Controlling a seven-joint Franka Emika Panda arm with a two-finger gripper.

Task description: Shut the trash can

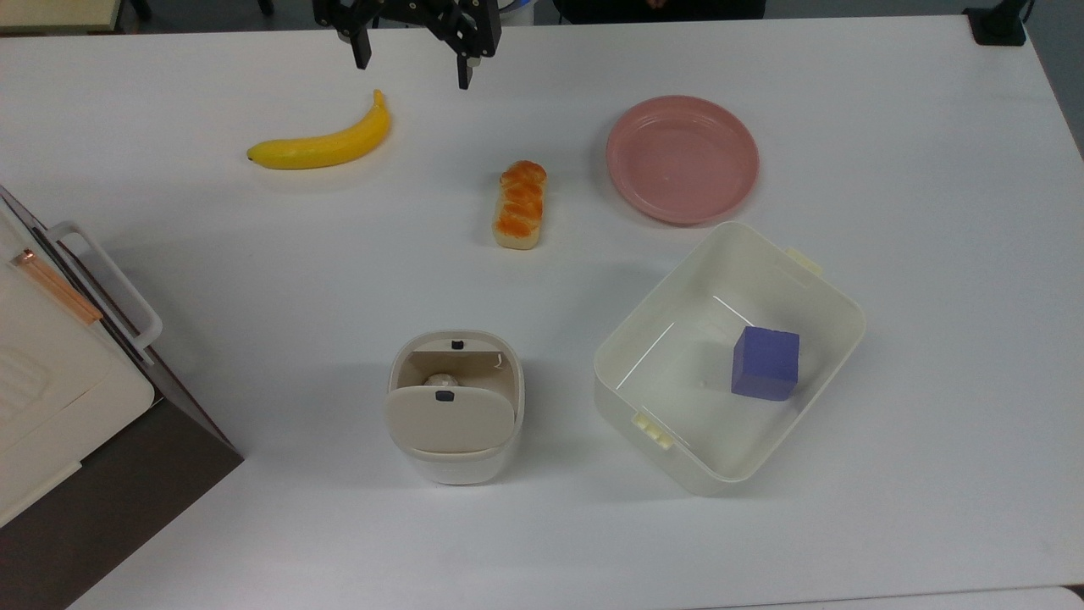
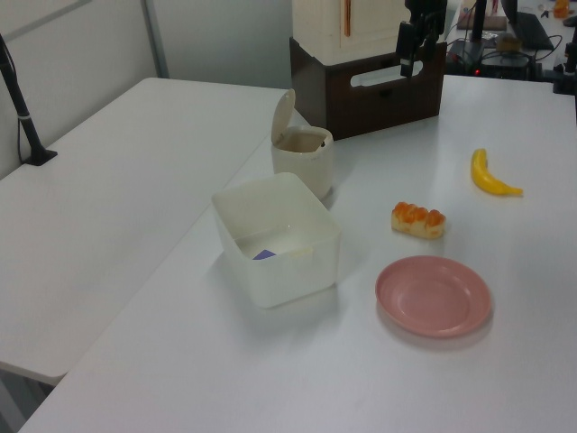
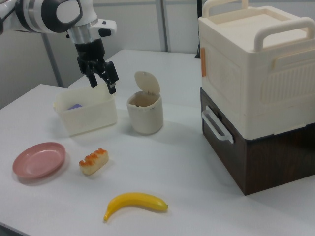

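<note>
The trash can (image 1: 456,457) is a small cream-white bin near the front middle of the table in the top view. Its flat lid (image 1: 450,417) with a small dark latch stands raised, leaving the mouth open, and something pale and round lies inside. It is also in the left view as the trash can (image 2: 302,158) and in the right view as the trash can (image 3: 145,115), lid tilted up. My gripper (image 1: 413,72) hangs open and empty high over the table's far edge, well away from the bin, seen too as the gripper (image 3: 102,83) and the gripper (image 2: 415,56).
A banana (image 1: 326,144), a bread roll (image 1: 519,206) and a pink plate (image 1: 683,158) lie between the gripper and the bin. A cream tub (image 1: 652,339) holding a purple cube (image 1: 766,363) sits to the top view's right of the bin. A big white appliance (image 1: 51,373) on a dark box stands at the top view's left.
</note>
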